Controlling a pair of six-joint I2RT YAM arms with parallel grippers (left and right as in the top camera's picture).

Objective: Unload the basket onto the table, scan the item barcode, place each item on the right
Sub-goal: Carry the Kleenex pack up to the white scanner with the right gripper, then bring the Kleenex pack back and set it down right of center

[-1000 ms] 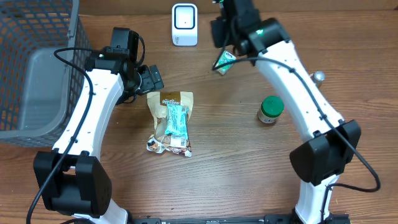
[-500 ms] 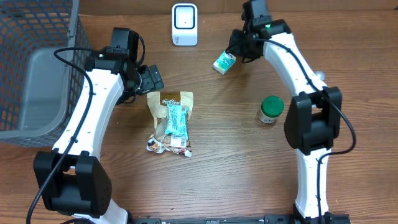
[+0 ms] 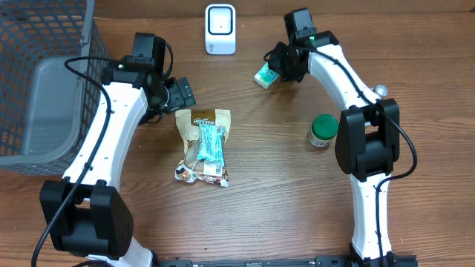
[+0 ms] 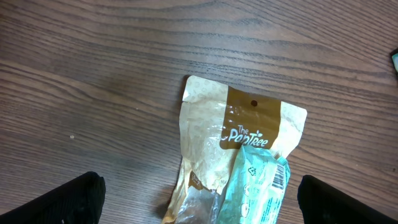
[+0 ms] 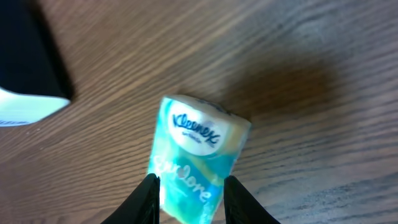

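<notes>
A teal and white Kleenex tissue pack [image 5: 196,158] lies on the wood just beyond the black fingertips of my right gripper [image 5: 191,200], which do not touch it yet. Overhead, the tissue pack [image 3: 265,74] is right of the white barcode scanner [image 3: 220,28], and the right gripper [image 3: 282,65] reaches it from the right. No barcode shows on the pack. My left gripper [image 4: 199,202] stands wide open over a tan snack bag [image 4: 211,134] with a teal packet [image 4: 255,186] lying on it; overhead, the left gripper [image 3: 180,94] is at the bag's top edge.
A green-lidded jar [image 3: 323,130] stands right of centre and a small metal knob [image 3: 380,90] lies beyond it. A dark wire basket [image 3: 70,44] holding a grey bin [image 3: 37,104] fills the far left. The scanner's dark edge [image 5: 28,62] is close on the pack's left.
The right arm has swung round and come lower, its gripper now beside the tissue pack from the right. The pack is in about the same spot. The left arm has not moved.
</notes>
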